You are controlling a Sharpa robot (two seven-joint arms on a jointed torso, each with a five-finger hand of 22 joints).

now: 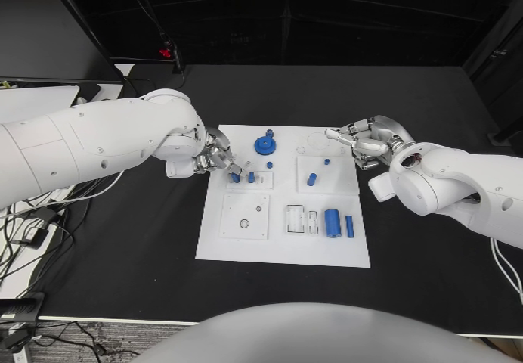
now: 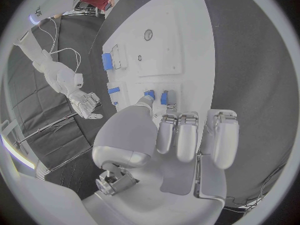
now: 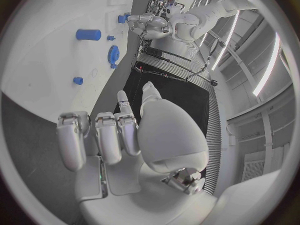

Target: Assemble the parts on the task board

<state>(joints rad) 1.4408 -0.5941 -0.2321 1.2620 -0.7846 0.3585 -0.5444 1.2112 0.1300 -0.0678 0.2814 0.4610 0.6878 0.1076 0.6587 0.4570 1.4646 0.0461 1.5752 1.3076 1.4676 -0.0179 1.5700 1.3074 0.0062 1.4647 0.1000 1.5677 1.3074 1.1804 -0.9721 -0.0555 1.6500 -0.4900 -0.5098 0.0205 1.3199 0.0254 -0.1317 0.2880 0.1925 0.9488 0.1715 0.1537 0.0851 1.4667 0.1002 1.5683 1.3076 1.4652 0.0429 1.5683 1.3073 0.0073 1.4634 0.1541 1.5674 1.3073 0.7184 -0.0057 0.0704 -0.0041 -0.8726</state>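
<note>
The white task board (image 1: 283,242) lies mid-table. My left hand (image 1: 218,160) hovers at its left edge with nothing in it. Its thumb (image 2: 140,105) reaches to two short blue pegs (image 2: 150,93) standing in a small plate (image 1: 251,181); whether it touches them I cannot tell. My right hand (image 1: 365,140) hangs over the board's far right corner, fingers slightly curled, holding nothing. A blue gear (image 1: 265,144) sits at the far middle. More blue pegs (image 1: 312,179) stand right of centre. Two blue cylinders (image 1: 331,223) lie near the front right.
A square white plate with a small hole (image 1: 246,217) sits at the board's front left, and an empty clear holder (image 1: 295,219) lies beside the cylinders. Black table (image 1: 120,257) surrounds the board. Cables (image 1: 27,227) hang off the table's left edge.
</note>
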